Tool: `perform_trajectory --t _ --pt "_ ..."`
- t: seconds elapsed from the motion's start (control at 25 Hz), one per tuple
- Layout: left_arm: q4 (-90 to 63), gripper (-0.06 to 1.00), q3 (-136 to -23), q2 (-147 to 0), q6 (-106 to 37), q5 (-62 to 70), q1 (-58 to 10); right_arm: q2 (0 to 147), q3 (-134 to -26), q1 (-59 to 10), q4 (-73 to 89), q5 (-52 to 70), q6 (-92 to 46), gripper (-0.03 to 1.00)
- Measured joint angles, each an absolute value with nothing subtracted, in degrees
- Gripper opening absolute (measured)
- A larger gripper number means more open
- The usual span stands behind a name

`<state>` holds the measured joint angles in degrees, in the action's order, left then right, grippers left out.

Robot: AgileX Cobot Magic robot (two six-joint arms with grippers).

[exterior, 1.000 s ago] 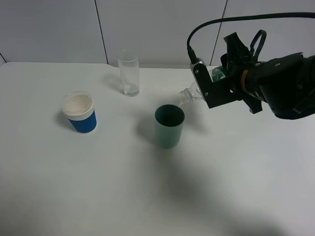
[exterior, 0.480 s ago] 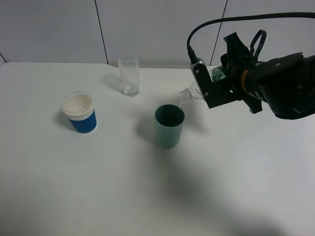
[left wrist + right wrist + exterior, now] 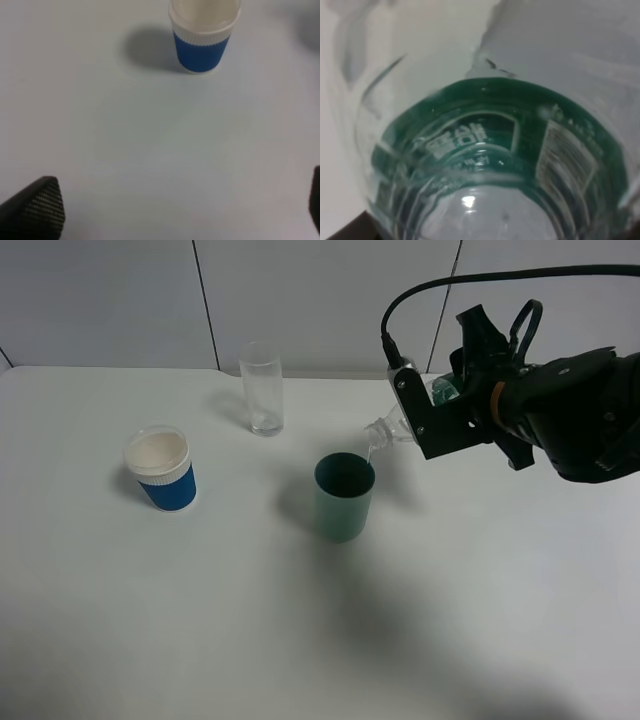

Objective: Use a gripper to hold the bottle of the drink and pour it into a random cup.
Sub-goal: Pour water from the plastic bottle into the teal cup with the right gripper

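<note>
My right gripper [image 3: 442, 418] is shut on the bottle of the drink [image 3: 385, 431], a small clear bottle with a dark green label. It holds the bottle tilted, mouth down to the left, just above the right rim of the teal-green cup [image 3: 343, 502]. A thin stream runs from the mouth into the cup. The right wrist view is filled by the bottle's base and green label [image 3: 485, 160]. My left gripper [image 3: 175, 212] is open and empty over bare table; it does not show in the high view.
A blue ribbed paper cup [image 3: 162, 472] with a white rim stands at the left, and also shows in the left wrist view [image 3: 202, 35]. A tall clear glass [image 3: 263, 388] stands at the back near the wall. The white table [image 3: 300, 640] stretches toward the front.
</note>
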<state>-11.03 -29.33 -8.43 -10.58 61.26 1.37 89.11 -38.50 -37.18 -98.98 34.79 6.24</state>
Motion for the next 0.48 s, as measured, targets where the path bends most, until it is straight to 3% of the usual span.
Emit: perform_trajectory --t 0.48 --pt "-11.0 0.99 -29.3 -8.4 -10.6 61.3 1.4 89.1 -40.7 -39.8 -99.0 35.6 6.7 0.54"
